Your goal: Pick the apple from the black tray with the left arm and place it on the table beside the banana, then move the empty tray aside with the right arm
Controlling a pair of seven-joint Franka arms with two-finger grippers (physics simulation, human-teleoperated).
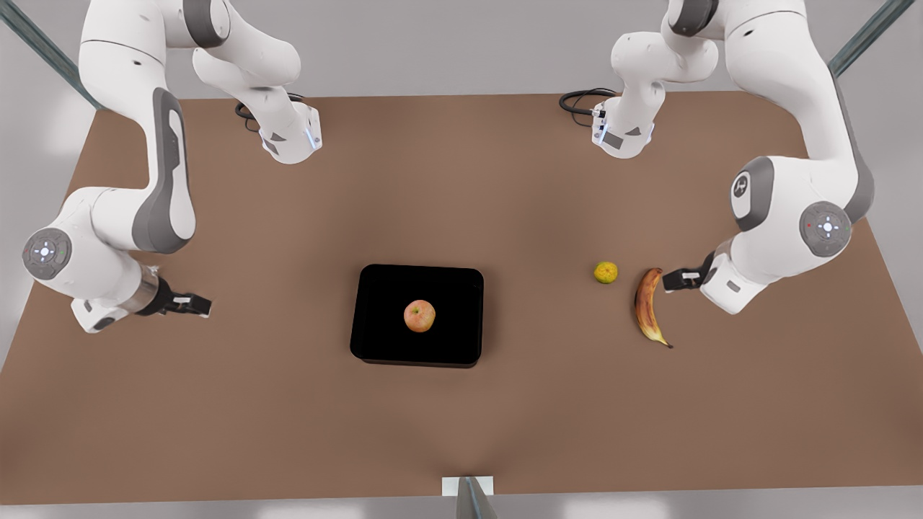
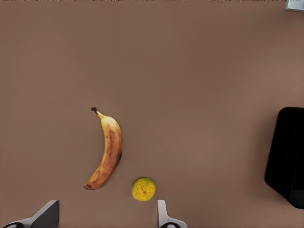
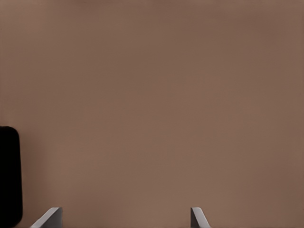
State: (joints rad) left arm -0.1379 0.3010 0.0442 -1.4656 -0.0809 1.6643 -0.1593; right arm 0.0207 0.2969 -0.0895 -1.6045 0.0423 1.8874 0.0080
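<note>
Nothing is done yet: the apple point(image 1: 419, 316) sits mid black tray point(image 1: 378, 288), the banana point(image 1: 647, 306) lies at the tray's 3 o'clock, and both left gripper point(image 1: 669, 280) and right gripper point(image 1: 204, 305) hover spread and empty.

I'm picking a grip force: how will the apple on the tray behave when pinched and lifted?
The apple looks round and smooth, so it may slip between flat fingers or roll across the black tray. It seems firm, probably tolerating a moderate squeeze. The open left pincer hovers by the banana.
</note>
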